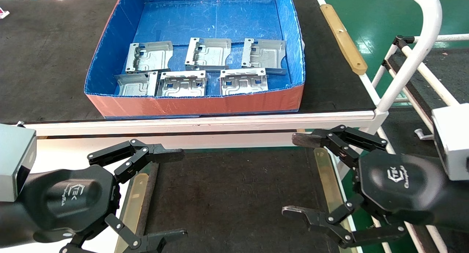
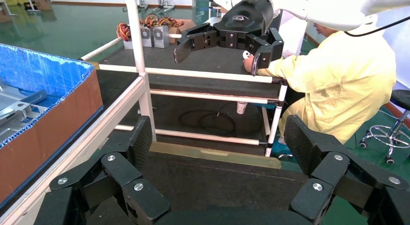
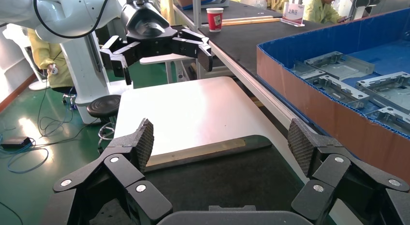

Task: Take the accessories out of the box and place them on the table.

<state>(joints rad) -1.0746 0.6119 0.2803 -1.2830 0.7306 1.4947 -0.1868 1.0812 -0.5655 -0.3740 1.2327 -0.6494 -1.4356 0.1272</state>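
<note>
Six silver stamped sheet-metal plates (image 1: 244,81) at front of blue corrugated plastic box (image 1: 110,51). L gripper (image 1: 176,194), R gripper (image 1: 298,174) both spread, empty, over black felt mat (image 1: 234,194). Advise: grip front-right plate by flange, clear low wall.

Black claws (image 1: 176,194), silver screws, white logos

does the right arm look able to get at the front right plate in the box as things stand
Probably yes. The right end effector is open over the mat, and the front right plate lies uncovered just behind the box's low front wall, with nothing between.
</note>
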